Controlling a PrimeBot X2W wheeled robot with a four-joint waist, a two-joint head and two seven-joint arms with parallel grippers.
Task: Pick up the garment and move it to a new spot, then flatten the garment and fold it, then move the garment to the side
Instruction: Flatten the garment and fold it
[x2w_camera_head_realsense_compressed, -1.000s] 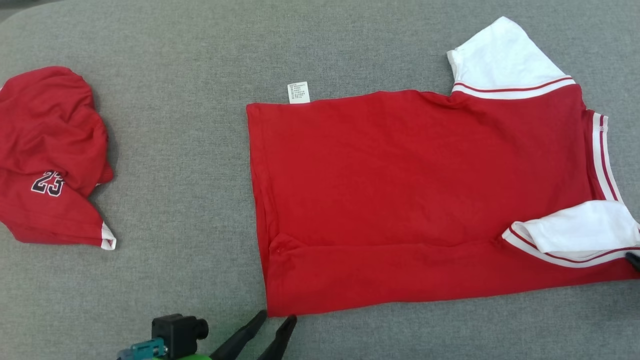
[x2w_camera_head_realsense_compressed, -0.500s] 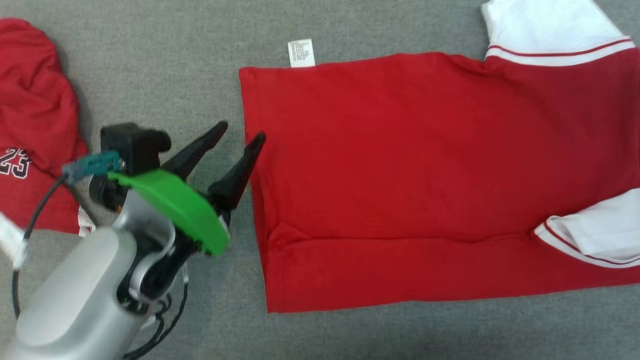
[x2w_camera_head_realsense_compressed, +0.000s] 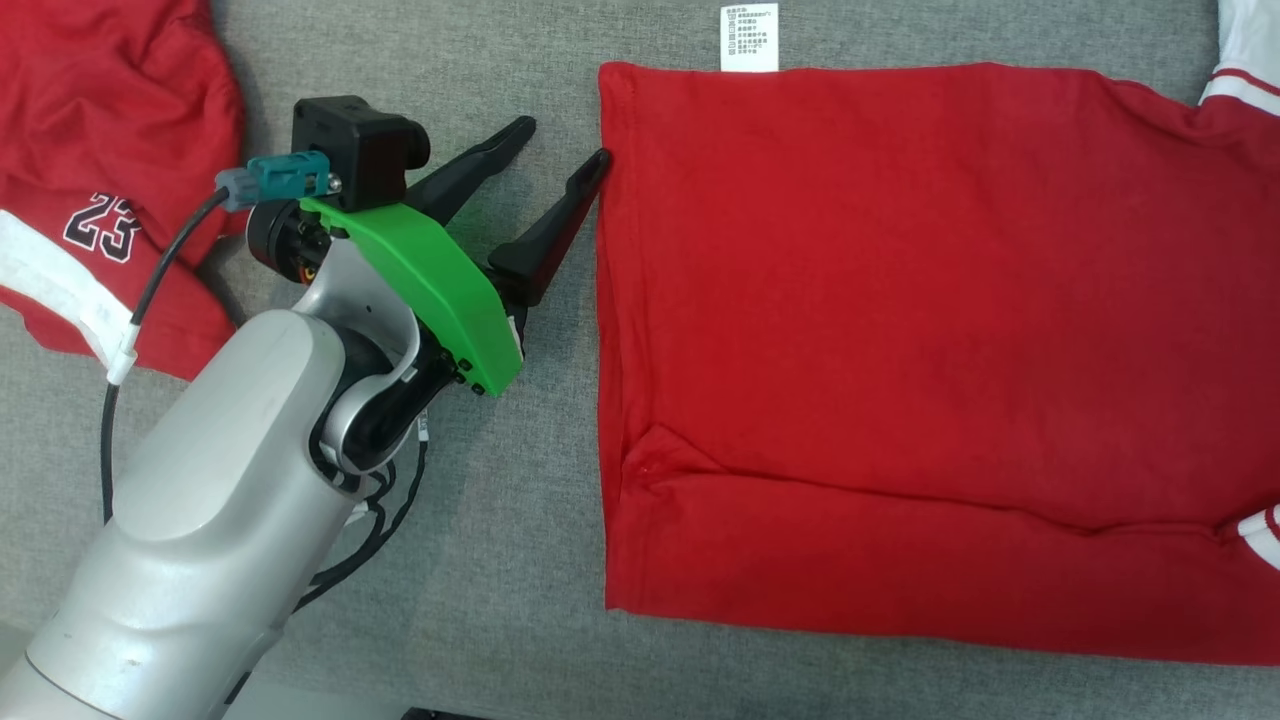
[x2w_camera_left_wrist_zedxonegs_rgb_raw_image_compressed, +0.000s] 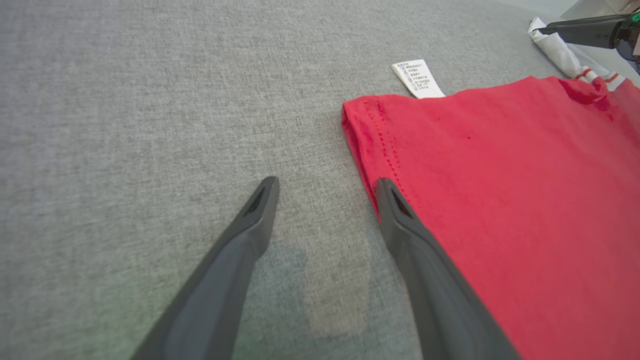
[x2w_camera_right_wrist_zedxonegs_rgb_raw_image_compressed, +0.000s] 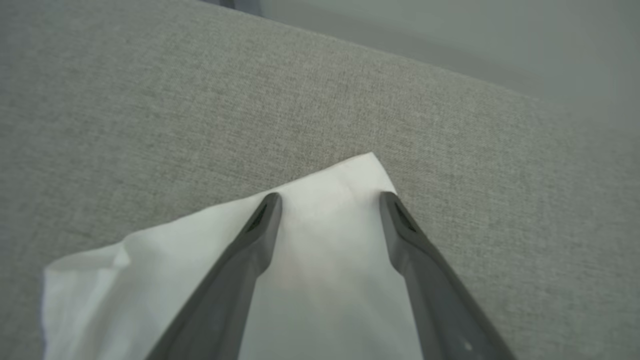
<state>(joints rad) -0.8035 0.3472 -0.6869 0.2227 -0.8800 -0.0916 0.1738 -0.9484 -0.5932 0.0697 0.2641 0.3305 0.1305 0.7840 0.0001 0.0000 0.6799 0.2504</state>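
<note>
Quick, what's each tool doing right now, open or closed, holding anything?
Left tool: open, holding nothing, one finger at the red shirt hem edge.
Right tool: open, holding nothing, poised over the white sleeve.

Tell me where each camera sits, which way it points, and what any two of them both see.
Head view: on the head, looking down at the grey surface, the shirt and a second red garment; shows the left forearm and open left gripper.
Left wrist view: on the left wrist, looking along its fingers at the shirt's hem corner.
Right wrist view: on the right wrist, looking along the open right gripper over a white sleeve.
Shared: head and left wrist views both show the label and hem.
</note>
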